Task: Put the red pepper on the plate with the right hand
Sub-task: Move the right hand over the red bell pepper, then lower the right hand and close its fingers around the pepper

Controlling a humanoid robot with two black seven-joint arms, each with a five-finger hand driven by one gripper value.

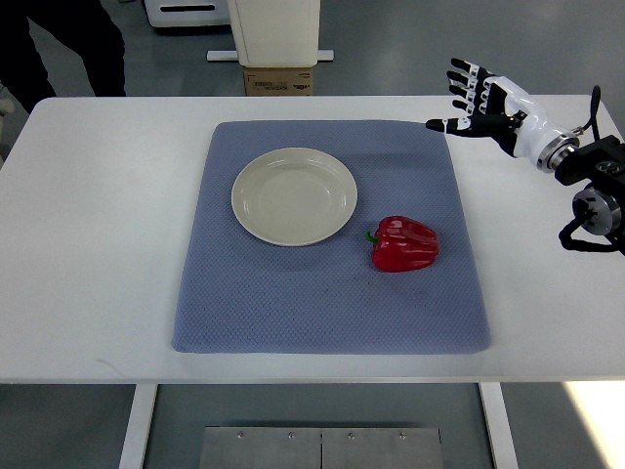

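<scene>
On the blue-grey mat (pixel 322 303), lying on its side: the red pepper (pixel 404 244), glossy, green stem pointing left toward the plate (pixel 294 195). Sitting just right of and slightly nearer than that plate, close to its rim but not touching it. Resting whole on the cloth, with nothing gripping it.

Above the far right of the white table (pixel 88 254), hovering: the right hand (pixel 479 103), black-and-white, arm reaching in from the picture's right edge. Fingers (pixel 463 83) spreading out and pointing left and away, thumb sticking out toward the mat's far right corner. Holding nothing, palm wide open. Hanging well apart from the pepper, beyond the mat's far right corner.

In the mat's left-centre half, sitting flat: the plate, round, cream-coloured, nothing lying in it. Mat itself covering the middle of the table, lying square with the table's edges.

Beyond the far edge of the table, standing on the grey floor: a white pedestal (pixel 275 34) with a brown cardboard box (pixel 279 80) at its foot. At the far left corner, showing only in part: a person (pixel 68 44) in dark clothing, standing behind the table.
</scene>
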